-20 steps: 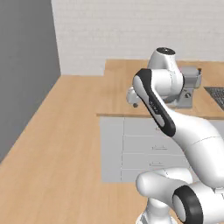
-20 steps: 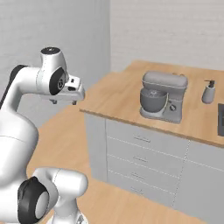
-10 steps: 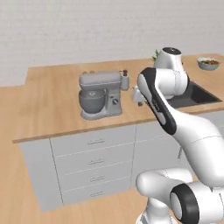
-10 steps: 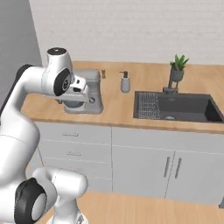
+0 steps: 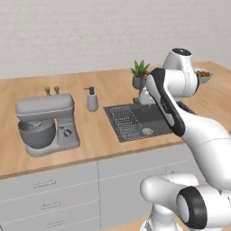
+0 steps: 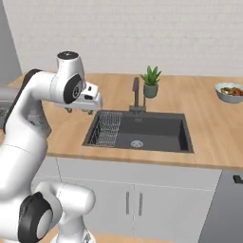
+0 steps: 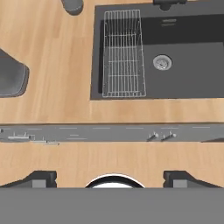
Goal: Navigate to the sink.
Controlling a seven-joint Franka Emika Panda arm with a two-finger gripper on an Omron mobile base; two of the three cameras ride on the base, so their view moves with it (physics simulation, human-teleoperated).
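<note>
A: The sink [image 6: 140, 130] sits at the centre of the right base view, sunk into the wooden counter [image 6: 209, 142]; where is the tool?

B: The gripper [image 6: 83, 108] hangs at centre left of that view, over the floor in front of the counter, short of the basin. In the hand view its two fingertips [image 7: 41, 178] stand far apart at the bottom, spread wide with nothing between them.

A: Which way does the basin lie from it?

B: Ahead and a little right: in the hand view it takes the upper right, long axis across the frame, wire rack [image 7: 123, 53] in its left part, drain [image 7: 162, 62] right of that.

A: Around it?

B: Faucet [image 6: 136, 94] and potted plant [image 6: 151, 83] behind, soap dispenser [image 5: 91, 99] and stand mixer [image 5: 45, 124] at left of the left base view, a bowl [image 6: 229, 91] far right. Nothing blocks the approach, I judge.
</note>
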